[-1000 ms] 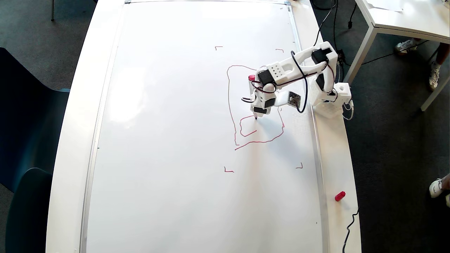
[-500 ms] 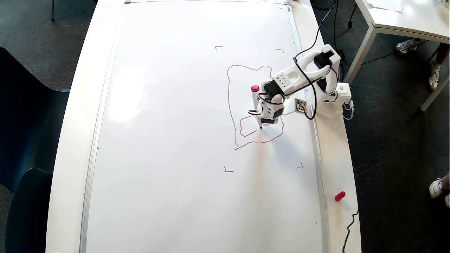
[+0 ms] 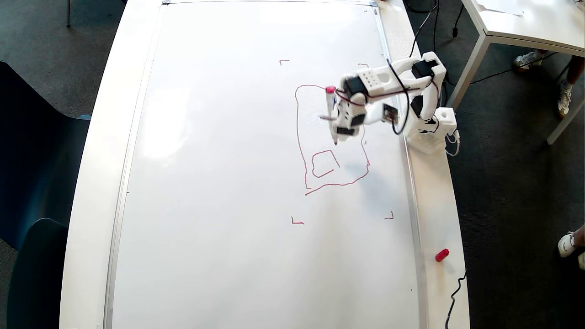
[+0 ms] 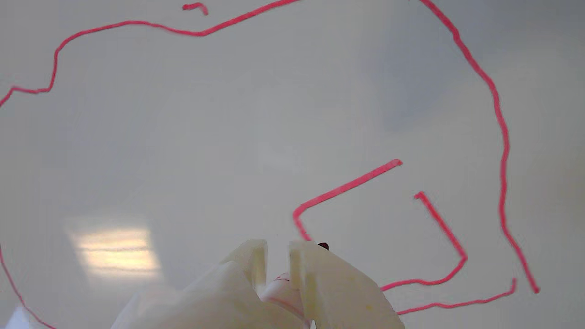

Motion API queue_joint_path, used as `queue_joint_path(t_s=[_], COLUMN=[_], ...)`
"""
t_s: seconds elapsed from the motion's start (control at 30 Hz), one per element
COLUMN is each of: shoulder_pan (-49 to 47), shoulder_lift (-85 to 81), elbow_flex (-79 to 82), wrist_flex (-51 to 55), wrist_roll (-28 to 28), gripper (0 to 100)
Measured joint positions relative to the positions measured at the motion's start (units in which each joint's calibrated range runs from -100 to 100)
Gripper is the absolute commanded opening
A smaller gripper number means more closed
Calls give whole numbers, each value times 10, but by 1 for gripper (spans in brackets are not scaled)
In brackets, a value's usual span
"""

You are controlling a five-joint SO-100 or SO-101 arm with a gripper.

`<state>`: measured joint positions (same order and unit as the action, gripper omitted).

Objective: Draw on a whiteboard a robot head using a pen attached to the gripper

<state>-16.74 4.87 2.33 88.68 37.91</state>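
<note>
Overhead view: the tool [image 3: 337, 137] is closed on the pen [image 3: 331, 114], which slants with its red end uppermost and its tip pointing down over the whiteboard [image 3: 228, 183]. Whether the tip touches the surface cannot be told. The robot head [image 3: 332, 137], a wobbly red outline, surrounds the tool on the board; one small square lies just below the pen tip, its corner open. The arm crosses the outline's upper right part and hides it.

Wrist view: the two pale fingers [image 4: 320, 283] of the tool [image 4: 277, 249] rise from the lower edge, clamped about the pen [image 4: 285, 292], of which only a small pink-white part shows between them. A dark spot beside the right finger may be the tip. The square's red strokes [image 4: 347, 187] run just beyond the fingers, and the outer line curves farther out and is cut off at the frame edges.

Farther out in the overhead view, red corner marks [image 3: 297, 222] flank the drawing. A loose red cap [image 3: 442, 255] lies on the table [image 3: 438, 219] beyond the board's frame, well apart from the tool, near a black cable [image 3: 453, 297].
</note>
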Motion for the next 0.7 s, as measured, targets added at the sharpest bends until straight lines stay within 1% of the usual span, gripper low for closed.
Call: queue_joint_path(t_s=[0.13, 0.17, 0.3, 0.33, 0.53, 0.7], shoulder_pan=[53, 90, 123, 144, 178, 195], shoulder_lift=[0, 0, 0, 0, 27, 31], elbow_flex=[0, 0, 0, 0, -5, 17], wrist_flex=[5, 5, 3, 3, -5, -53], wrist_roll=[20, 30, 49, 54, 53, 25], gripper=[1, 1, 1, 1, 1, 1])
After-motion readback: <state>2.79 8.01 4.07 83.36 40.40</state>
